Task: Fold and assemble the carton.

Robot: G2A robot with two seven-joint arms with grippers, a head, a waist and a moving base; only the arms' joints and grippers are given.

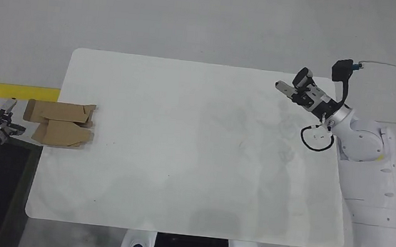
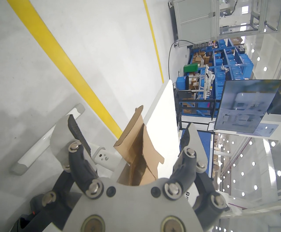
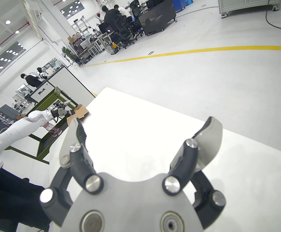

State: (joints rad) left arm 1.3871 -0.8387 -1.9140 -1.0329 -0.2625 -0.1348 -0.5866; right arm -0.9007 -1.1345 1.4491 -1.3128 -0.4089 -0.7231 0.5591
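Currently the open brown carton [image 1: 60,123] lies at the table's [image 1: 192,180] left edge, partly overhanging it. My left claw [image 1: 12,115] hangs open just beside it, off the table. My right claw [image 1: 292,82], also open, is well apart. A clumsy nudge could tip the carton over the edge.

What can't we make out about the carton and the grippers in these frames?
1. Carton, left wrist view: near end hidden behind the base plate of the left gripper; contact cannot be told.
2. Carton, top view: too small to tell one carton from two.
3. Carton, right wrist view: tiny, partly behind a finger of the right gripper.
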